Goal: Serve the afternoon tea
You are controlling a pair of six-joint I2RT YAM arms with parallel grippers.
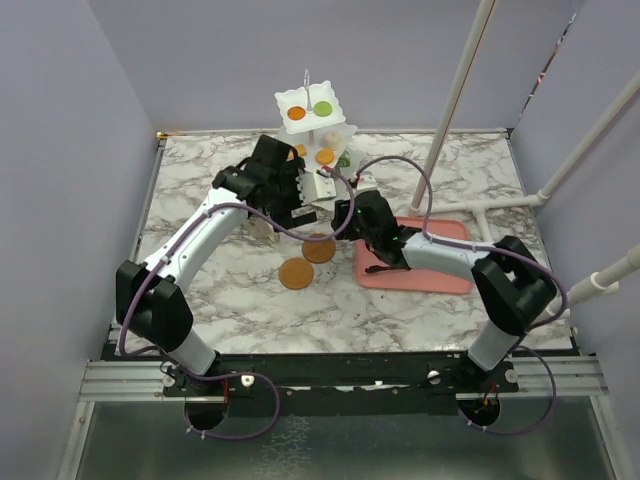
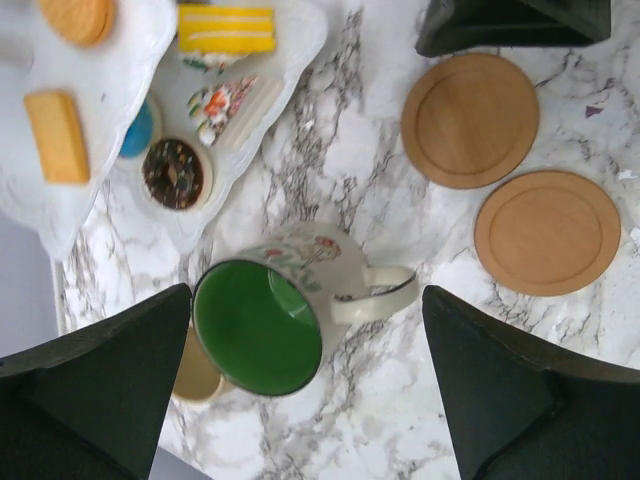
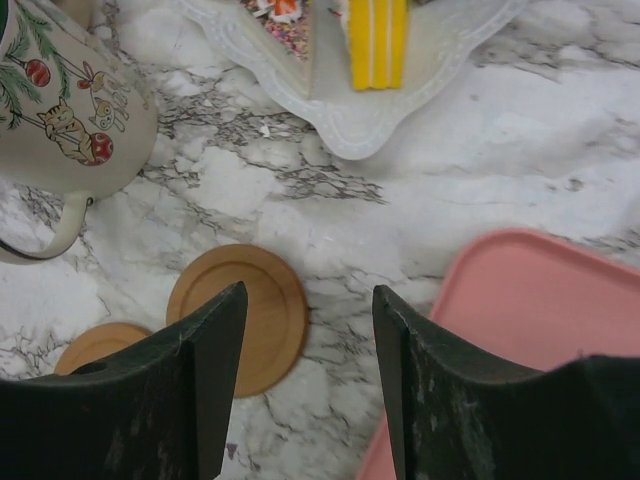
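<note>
The left gripper (image 2: 305, 293) hangs over a cream mug with a green inside (image 2: 270, 320), its jaws at full width on either side of the cup and apparently clear of it. The mug stands upright on the marble counter (image 2: 340, 170), at lower centre of the left wrist view. Its handle points right, toward two round wooden coasters (image 2: 470, 120) lying just beside each other.

The mug looks glazed and rigid, so likely slick and heavier than the toy pastries. A squeeze across the body, below the rim, seems the safest hold, since the thin handle offers little purchase.

The right gripper (image 3: 309, 295) hovers near the coasters with jaws partly apart, holding nothing.

Only the left wrist view shows the mug's green inside, and a beige rim (image 2: 195, 375) tucked against it. Only the right wrist view shows the cat and tree painted on its side. The overhead view alone takes in the white three-tier square stand (image 1: 283, 100) and the whole pink tray (image 1: 440, 275), but the left arm hides the mug.
</note>
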